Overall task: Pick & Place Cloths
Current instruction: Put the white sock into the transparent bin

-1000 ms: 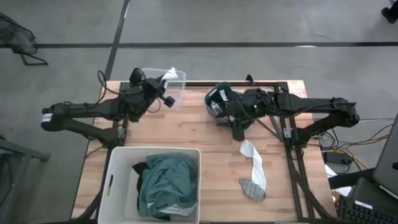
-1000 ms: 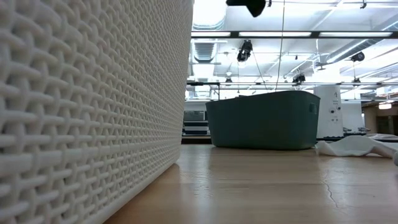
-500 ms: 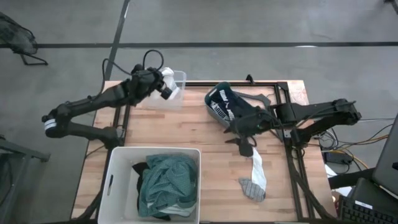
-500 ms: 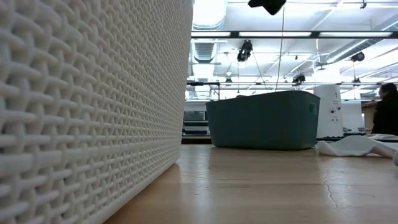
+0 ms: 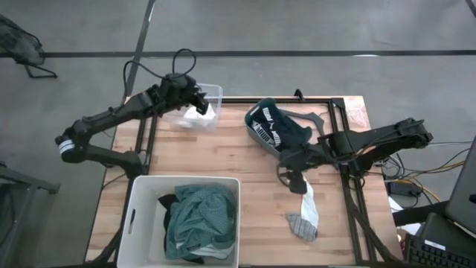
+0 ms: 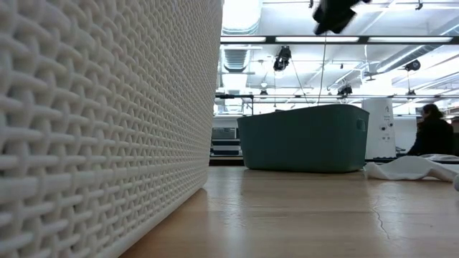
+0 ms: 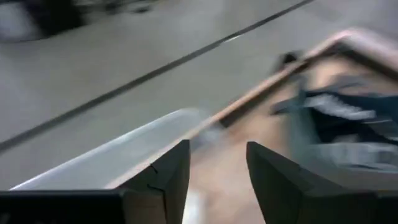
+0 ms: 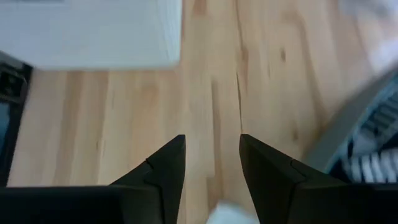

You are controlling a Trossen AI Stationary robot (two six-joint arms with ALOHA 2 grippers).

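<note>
While your left gripper (image 5: 199, 100) sits over the clear plastic bin (image 5: 211, 93) at the table's far edge near the left corner, its dark fingers (image 7: 166, 177) stand apart with nothing between them; a white cloth (image 5: 199, 115) lies crumpled in that bin right under the jaws. Your right gripper (image 5: 296, 177) hangs near the middle of the wooden table (image 5: 216, 152), fingers (image 8: 165, 168) also spread and empty, bare plank grain visible through the gap. Just below its tips starts the long white sock-like cloth (image 5: 306, 199), a limp strip running toward the near right edge, where it meets a grey knit rag (image 5: 300, 225). The tips don't touch the white strip.

Teal plastic basket (image 5: 269, 128), rigid with smooth walls, sits by the far edge right of centre, below the right arm; dark striped fabric (image 5: 266, 126) shows inside. The big white tub (image 5: 141, 205), woven-texture walls in the low view, sits at the near left corner, piled with a crinkled teal-green cloth (image 5: 199, 212) over black fabric (image 5: 166, 202) and a white bit at the bottom.

Low view: tub wall fills the left, the teal basket (image 6: 301, 137) stands behind on the boards, white cloth (image 6: 405, 168) bunched at the right edge. A person (image 6: 434, 130) sits in the room beyond.
</note>
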